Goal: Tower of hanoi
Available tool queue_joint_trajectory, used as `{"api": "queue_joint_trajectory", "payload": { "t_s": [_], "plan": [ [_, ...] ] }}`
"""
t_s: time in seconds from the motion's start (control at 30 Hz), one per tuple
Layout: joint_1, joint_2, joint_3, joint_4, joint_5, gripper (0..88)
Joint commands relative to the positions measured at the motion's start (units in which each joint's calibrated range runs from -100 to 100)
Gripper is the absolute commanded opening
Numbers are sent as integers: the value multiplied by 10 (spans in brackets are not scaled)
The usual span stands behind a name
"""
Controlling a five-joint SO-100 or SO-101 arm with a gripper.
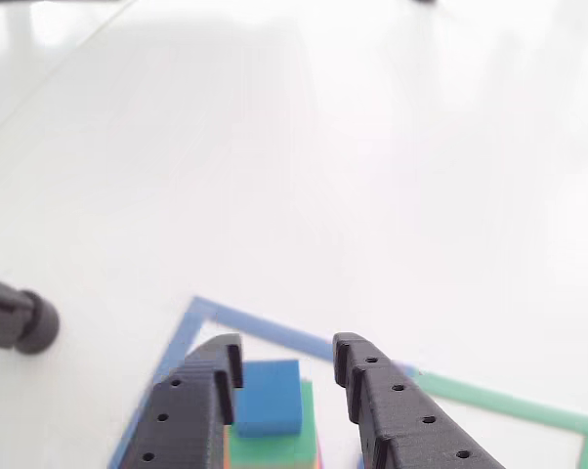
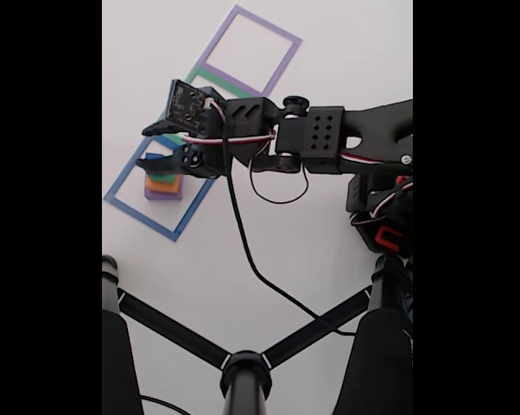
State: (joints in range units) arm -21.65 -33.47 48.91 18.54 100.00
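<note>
The tower of hanoi stands as one stack (image 2: 163,184) inside the blue tape outline (image 2: 122,197): purple at the bottom, then orange, green, and the blue cube on top. In the other view the blue cube (image 1: 268,396) rests on the green block (image 1: 274,449), with orange and purple edges just peeking out below. My gripper (image 1: 289,354) is open. Its two black fingers (image 1: 198,405) straddle the cube, which lies closer to the left finger. In the fixed view the gripper (image 2: 149,145) hovers over the stack's top.
Green (image 2: 193,82) and purple (image 2: 247,52) tape outlines adjoin the blue one on the white table. A black stand with spreading legs (image 2: 243,367) fills the near side of the fixed view. A black cylinder (image 1: 19,320) lies at the left edge. A cable (image 2: 243,242) trails from the arm.
</note>
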Motion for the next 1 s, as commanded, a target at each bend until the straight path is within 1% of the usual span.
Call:
{"api": "queue_joint_trajectory", "payload": {
  "t_s": [0.0, 0.27, 0.33, 0.4, 0.53, 0.73, 0.87, 0.97],
  "plan": [
    [8, -57, -150, 236, 0, 1],
    [31, -47, -404, 553, 0, 0],
    [42, -39, -460, 616, 0, 0],
    [49, -34, -495, 651, 0, 0],
    [65, -36, -503, 672, 0, 0],
    [73, -43, -502, 668, 0, 0],
    [74, -52, -483, 652, 0, 0],
    [72, -77, -431, 620, 0, 0]
  ]
}}
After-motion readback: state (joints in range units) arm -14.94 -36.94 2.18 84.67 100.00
